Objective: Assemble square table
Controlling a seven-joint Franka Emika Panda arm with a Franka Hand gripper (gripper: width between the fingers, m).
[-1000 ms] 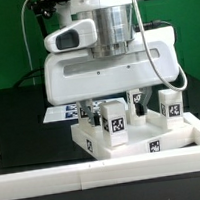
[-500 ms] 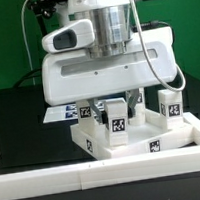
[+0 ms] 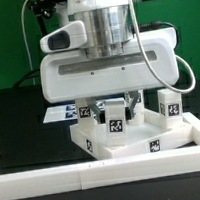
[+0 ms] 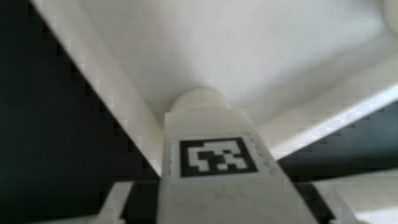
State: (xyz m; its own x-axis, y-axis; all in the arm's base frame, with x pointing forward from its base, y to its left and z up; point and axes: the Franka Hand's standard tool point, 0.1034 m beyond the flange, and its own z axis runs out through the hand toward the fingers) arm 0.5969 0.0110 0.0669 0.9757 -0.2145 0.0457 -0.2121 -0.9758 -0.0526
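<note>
Arm: the white Panda wrist and hand body (image 3: 110, 72) fill the upper middle of the exterior view, hanging straight down over the work area.
Border bars: long white bars (image 3: 96, 171) run across the 6 o'clock edge of the exterior view and up the side at about 4 o'clock.
Square table slab: the white slab with raised rim (image 3: 128, 143) lies flat on the black table at about 6 o'clock from the hand body, against the border bars; tags show on its front face. In the wrist view its pale surface and rim (image 4: 302, 70) lie behind the held leg.
Marker board: a thin flat sheet of tags (image 3: 59, 114) lies at 9 o'clock from the gripper, partly hidden by the arm.
Gripper: the gripper (image 3: 113, 109) stands over the slab, its fingers clenched from both sides on a leg.
Held leg: the white blocky leg (image 3: 116, 122) stands upright between the fingers, tag facing the camera, its foot on or just above the slab; which, I cannot tell. The wrist view shows its tagged face (image 4: 219, 158) up close.
Other legs: one leg (image 3: 170, 105) stands at 3 o'clock from the gripper, another (image 3: 86, 113) at 9 o'clock just beside the fingers.
</note>
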